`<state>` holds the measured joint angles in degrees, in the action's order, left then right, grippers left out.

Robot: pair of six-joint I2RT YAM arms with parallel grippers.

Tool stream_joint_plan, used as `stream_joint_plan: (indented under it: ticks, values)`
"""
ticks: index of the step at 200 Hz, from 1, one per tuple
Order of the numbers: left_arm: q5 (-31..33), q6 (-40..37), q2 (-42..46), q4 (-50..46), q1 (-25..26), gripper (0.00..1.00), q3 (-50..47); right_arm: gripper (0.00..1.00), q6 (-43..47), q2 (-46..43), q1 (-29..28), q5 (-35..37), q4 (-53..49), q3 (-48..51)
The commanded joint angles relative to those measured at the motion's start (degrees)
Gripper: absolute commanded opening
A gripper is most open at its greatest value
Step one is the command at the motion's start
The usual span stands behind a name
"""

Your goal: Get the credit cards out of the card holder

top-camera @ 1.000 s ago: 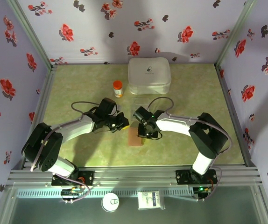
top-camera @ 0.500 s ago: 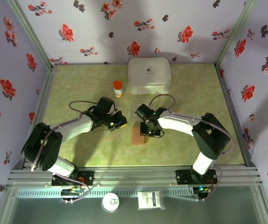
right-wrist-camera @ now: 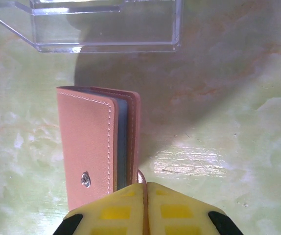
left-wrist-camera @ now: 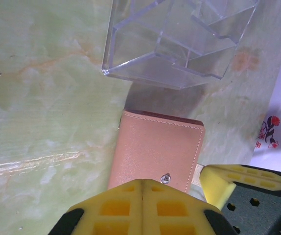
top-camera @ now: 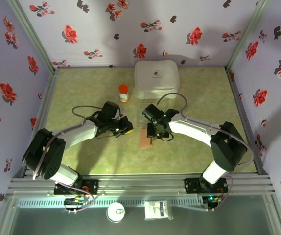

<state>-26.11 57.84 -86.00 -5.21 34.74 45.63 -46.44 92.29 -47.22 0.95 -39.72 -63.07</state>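
Right gripper [right-wrist-camera: 143, 208], lower centre, is pinching the closure tab [right-wrist-camera: 141, 175] of the card holder [right-wrist-camera: 89, 142], seemingly to open it; left gripper [left-wrist-camera: 142, 205], pads pressed together, is hovering alongside.

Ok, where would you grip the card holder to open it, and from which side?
The free long edge of the top cover, where the blue-grey leaves show. The card holder is tilted up by its closure tab with its layers exposed along that edge, so jaws coming in low from that side could probably pinch the cover alone, clear of the snap.
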Motion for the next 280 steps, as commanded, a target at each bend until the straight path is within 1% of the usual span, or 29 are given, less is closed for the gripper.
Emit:
stream_joint_plan:
  ticks: [1, 44, 102, 142, 175, 223, 256, 280]
  values:
    - [-0.08, -1.14, 1.65, 0.82, -0.97, 0.01, -1.38, 0.08, 1.46, -1.46, 0.35, 0.88, -2.38, -2.78]
    - [-0.78, -2.42, 3.33, -0.32, -2.9, 0.01, -2.86, 0.08, 3.39, 2.0, -1.52, -1.67, -2.32, -6.47]
    - [-1.16, -2.99, 5.7, -0.67, -5.01, 0.01, -5.35, 0.09, 4.73, 7.39, -4.59, -2.29, -3.94, -13.6]
    - [-1.36, -3.0, 5.91, -1.15, -5.12, 0.0, -5.15, 0.09, 5.39, 6.24, -4.57, -3.13, -2.93, -13.93]
    - [-0.69, -3.76, 6.87, -2.71, -5.09, 0.0, -4.23, 0.09, 6.18, 6.86, -4.64, -3.22, -4.84, -16.25]
    - [-0.36, -4.27, 7.33, -3.89, -5.21, 0.0, -4.05, 0.09, 6.05, 6.36, -4.72, -3.59, -4.92, -15.9]
    - [-0.31, -4.53, 6.16, -3.84, -5.12, 0.0, -4.23, 0.09, 5.55, 5.67, -4.69, -2.61, -5.15, -14.83]
    - [-0.35, -4.49, 4.9, -3.43, -4.45, 0.0, -4.11, 0.09, 5.44, 4.47, -4.49, -0.53, -6.43, -13.6]
